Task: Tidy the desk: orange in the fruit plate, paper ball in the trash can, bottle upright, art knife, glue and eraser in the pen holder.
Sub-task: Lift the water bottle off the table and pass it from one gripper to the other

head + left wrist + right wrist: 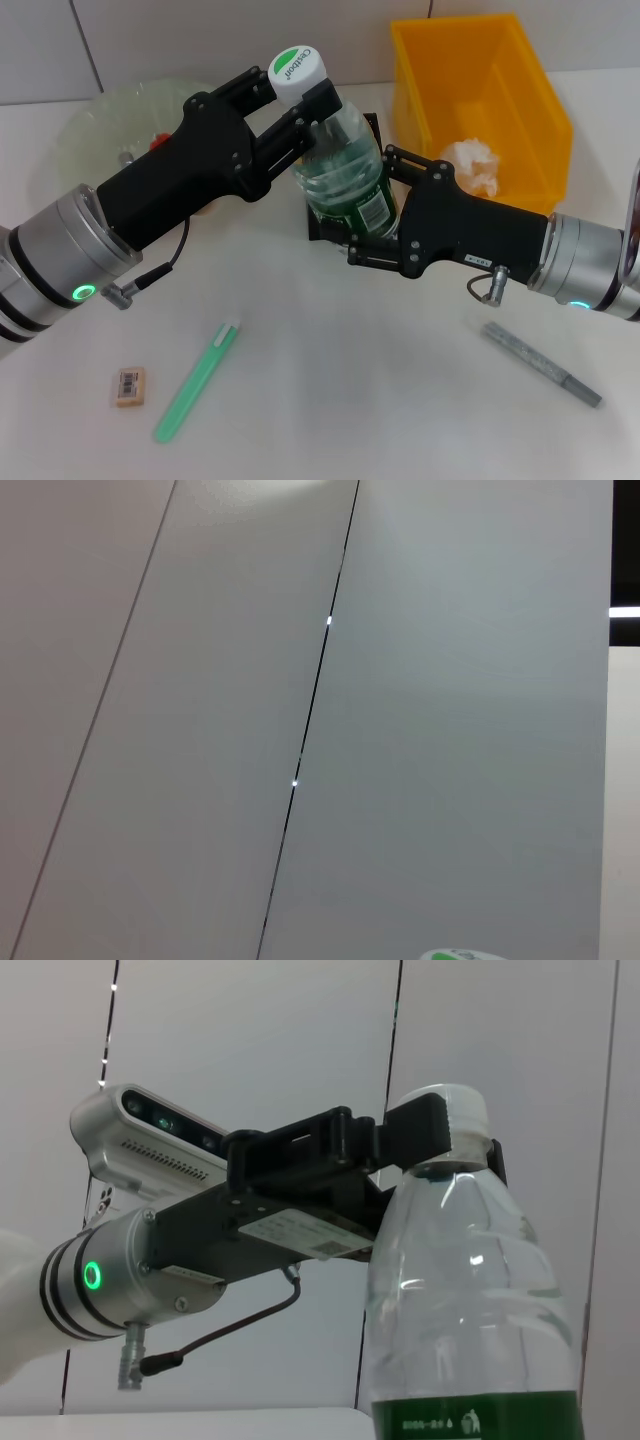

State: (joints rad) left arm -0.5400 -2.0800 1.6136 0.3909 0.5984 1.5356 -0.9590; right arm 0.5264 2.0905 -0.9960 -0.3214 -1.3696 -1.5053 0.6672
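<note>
Paper ball (474, 164) is already in the yellow trash can (535, 100). The bottle (345, 170) is held upright over the bench (330, 400), clamped at the cap by the left gripper (300, 95) and at the base by the right gripper (365, 235). Eraser (130, 386), glue (196, 381) and art knife (541, 362) are left to be stowed

pen holder (372, 128) mostly hidden behind bottle (345, 170), orange (162, 139) barely visible behind left arm
</note>
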